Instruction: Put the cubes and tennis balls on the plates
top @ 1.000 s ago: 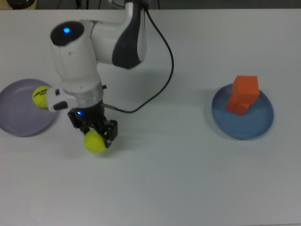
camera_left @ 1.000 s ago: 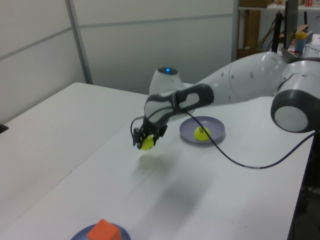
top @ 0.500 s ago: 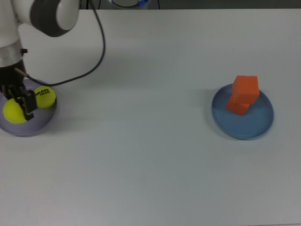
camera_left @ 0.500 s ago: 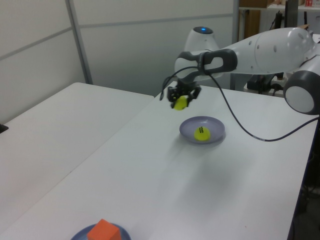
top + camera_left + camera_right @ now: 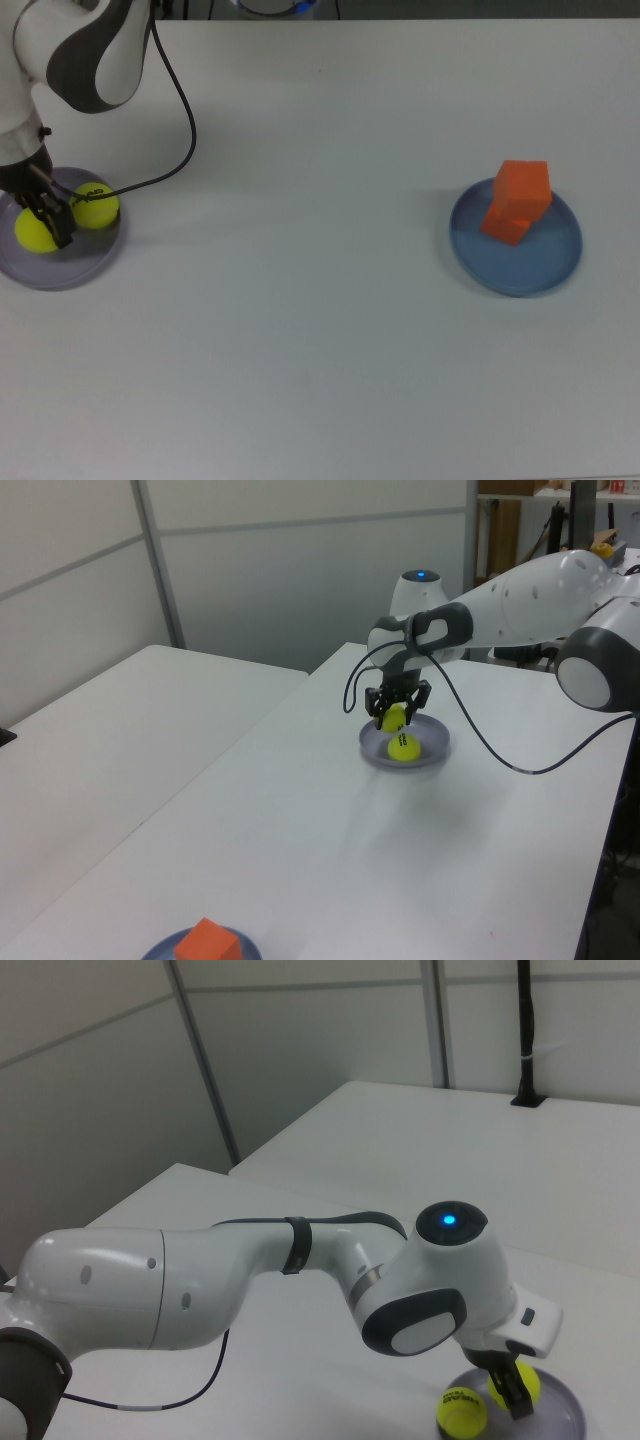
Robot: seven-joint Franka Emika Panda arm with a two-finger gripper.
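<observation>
My claw (image 5: 42,222) is closed on a tennis ball (image 5: 33,231), low over the purple plate (image 5: 70,274) at the far left of the top view. In the left view the same ball (image 5: 394,718) sits between my two fingers, just above the plate (image 5: 432,755) in the upper middle of the frame. The other tennis ball (image 5: 96,205), the one with black letters, already lies in that plate, right next to mine.

I think this ball is light and a bit squishy. Its yellow-green fuzz is not slippery, so a soft pinch across its middle should be enough. It is round, so it may roll when I let go. The plate is shallow and smooth with a small raised edge, which should stop it.

At the right of the top view, the two orange cubes (image 5: 518,202) are stacked on the blue plate (image 5: 550,270), the top one a little crooked. They look hard, flat-sided and not shiny. The white table (image 5: 320,350) looks smooth and plain.
</observation>
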